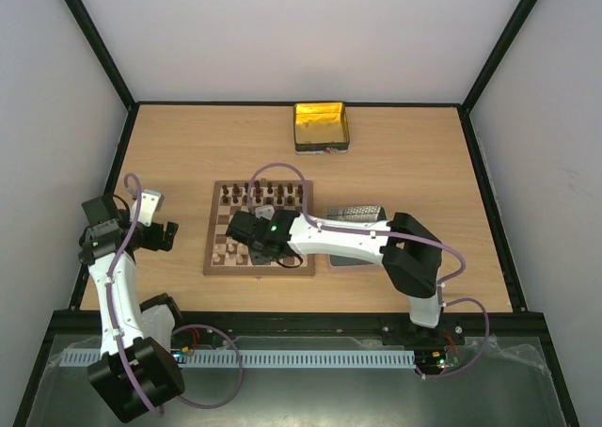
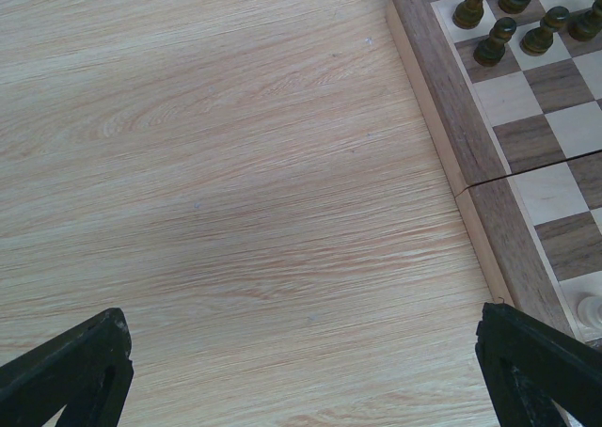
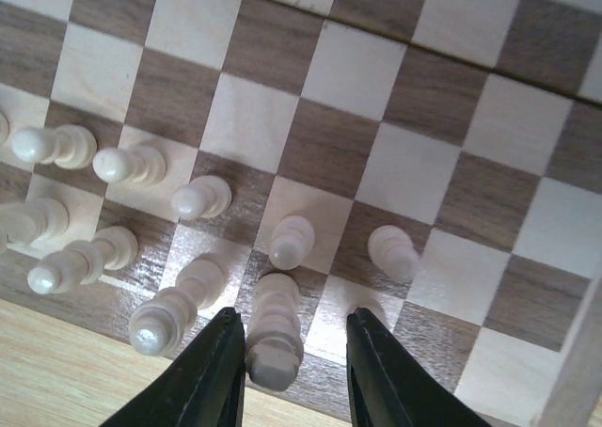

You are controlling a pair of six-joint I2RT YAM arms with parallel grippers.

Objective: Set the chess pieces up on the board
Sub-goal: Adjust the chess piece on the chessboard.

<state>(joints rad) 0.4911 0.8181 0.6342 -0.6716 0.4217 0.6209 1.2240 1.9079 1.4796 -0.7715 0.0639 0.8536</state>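
Note:
The checkered wooden board [image 1: 213, 256] lies mid-table. Dark pieces [image 1: 263, 195] stand along its far rows; they also show in the left wrist view [image 2: 496, 43]. Cream pieces [image 3: 200, 197] stand on the near rows. My right gripper [image 3: 293, 366] is open over the board's near edge [image 3: 395, 418]. A tall cream piece [image 3: 274, 331] stands upright between its fingers, close against the left finger [image 3: 214, 375], with a gap to the right finger. My left gripper [image 2: 301, 371] is open and empty over bare table, left of the board's border [image 2: 442, 126].
A yellow-gold tin [image 1: 322, 127] stands at the far middle of the table. A flat grey metal tray [image 1: 356, 213] lies right of the board, partly under my right arm. Black frame rails and white walls enclose the table.

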